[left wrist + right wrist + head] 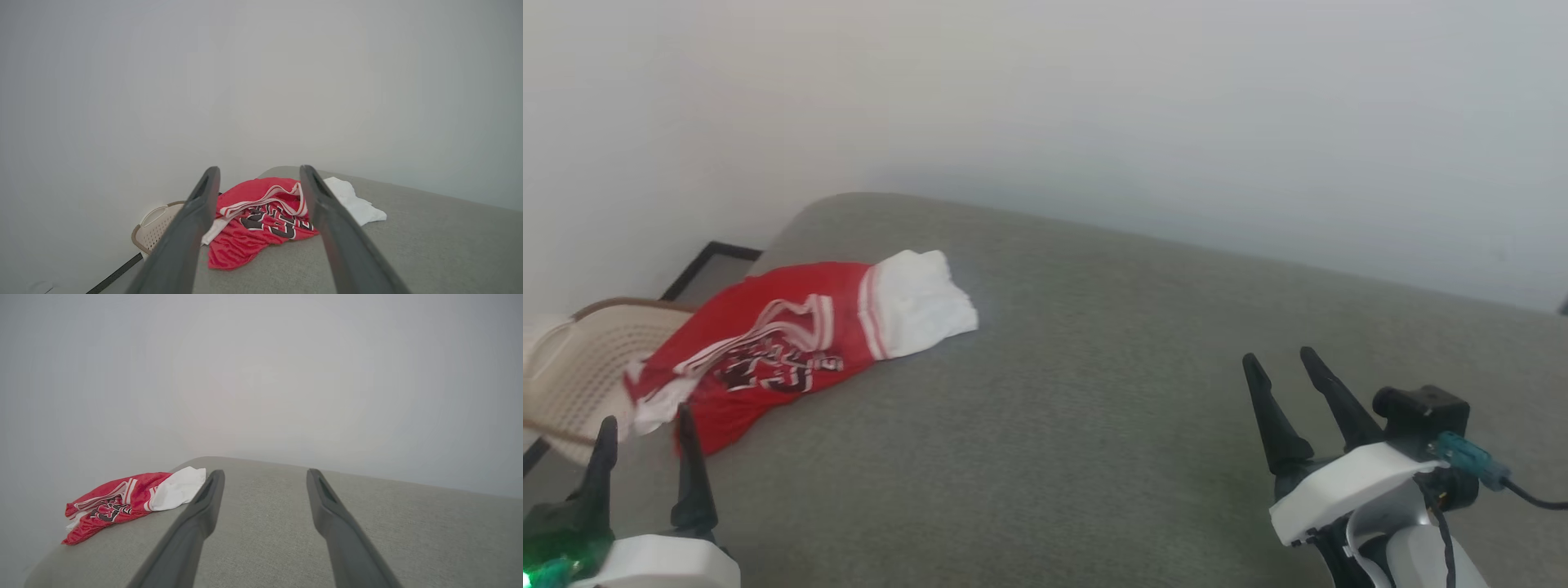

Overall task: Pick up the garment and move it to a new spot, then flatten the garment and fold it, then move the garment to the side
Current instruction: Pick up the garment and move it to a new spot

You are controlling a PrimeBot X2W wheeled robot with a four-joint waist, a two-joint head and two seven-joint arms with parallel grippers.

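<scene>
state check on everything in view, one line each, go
red jersey shirt with white sleeve ends: crumpled, unfolded, at the left corner of the grey cushion
beige perforated basket: standing beside that corner
left pincer: open, empty, near the shirt
right pincer: open, empty, above bare cushion

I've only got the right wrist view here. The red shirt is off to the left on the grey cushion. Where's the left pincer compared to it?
Observer: The left pincer is open and empty, pointing at the garment from its near end. The tips do not touch the cloth.
Operator: Okay, is anything beside the shirt that I'm missing?
Observer: Yes, a beige perforated basket stands just off the cushion on the robot's left, right against the garment's end.
</scene>
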